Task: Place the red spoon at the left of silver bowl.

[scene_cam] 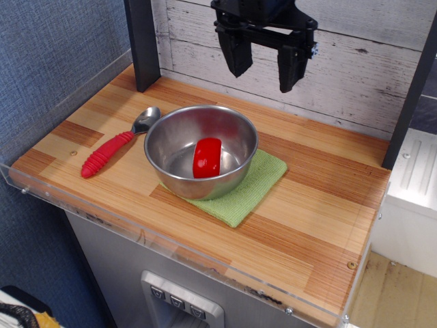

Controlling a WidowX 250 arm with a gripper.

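The red spoon [115, 147] lies flat on the desk [307, 205] just left of the silver bowl [201, 150], its scoop right against the rim. A red block [207, 157] sits inside the bowl, a green cloth [249, 188] underneath. The gripper [265, 68] hangs high by the back wall, jaws released and empty.
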